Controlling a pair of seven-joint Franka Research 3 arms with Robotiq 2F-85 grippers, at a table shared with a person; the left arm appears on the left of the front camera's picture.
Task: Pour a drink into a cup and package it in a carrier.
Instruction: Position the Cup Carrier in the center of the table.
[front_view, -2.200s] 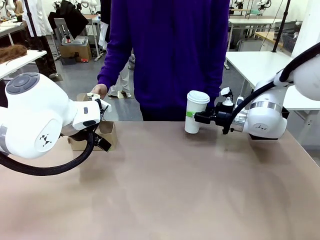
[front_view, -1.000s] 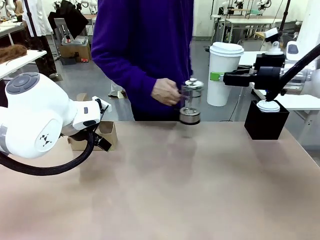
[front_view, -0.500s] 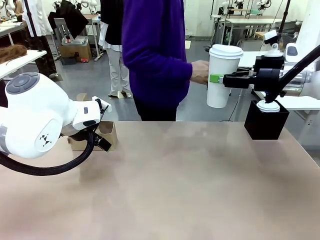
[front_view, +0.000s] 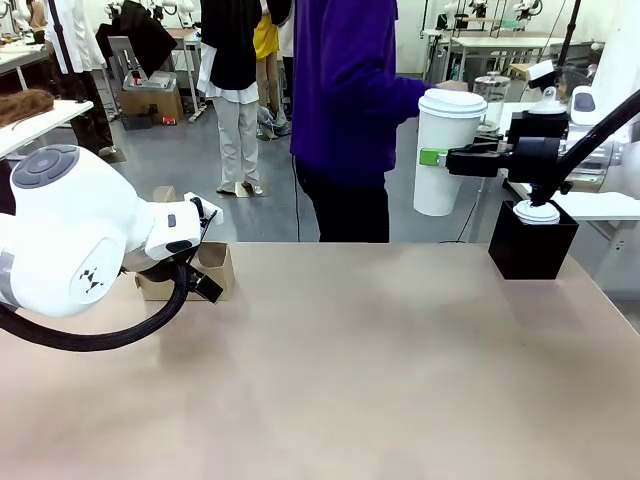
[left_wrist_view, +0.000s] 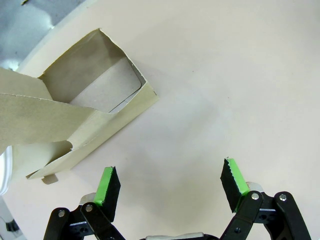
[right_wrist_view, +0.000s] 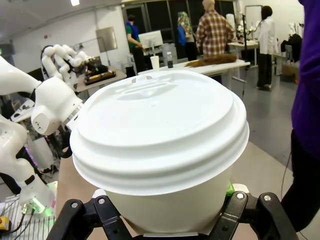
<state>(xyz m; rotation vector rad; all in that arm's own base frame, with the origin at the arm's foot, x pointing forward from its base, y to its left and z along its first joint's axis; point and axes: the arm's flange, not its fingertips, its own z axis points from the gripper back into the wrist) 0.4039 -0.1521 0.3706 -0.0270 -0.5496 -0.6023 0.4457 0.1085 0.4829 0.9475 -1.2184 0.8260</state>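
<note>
Since the moment before, the person in the purple pullover (front_view: 345, 100) has stepped further to the right along the far side of the beige table (front_view: 350, 380), and one arm now reaches behind the tall white paper cup (front_view: 440, 185). This cup, with its white plastic lid, hangs at the same height as before, well above the table at the right. The right gripper (front_view: 435, 157) pinches it from both sides, green pads pressed against the wall around the middle of its height.

Near it stands a black square box (front_view: 530, 258) with a short white cup (front_view: 537, 212) resting on its top.

At the left, the left gripper (left_wrist_view: 170, 172) hangs over bare table with its two fingers spread wide and nothing between them. The low brown cardboard carrier (left_wrist_view: 90, 117) sits just beside it, near the far left edge, not touched.
</note>
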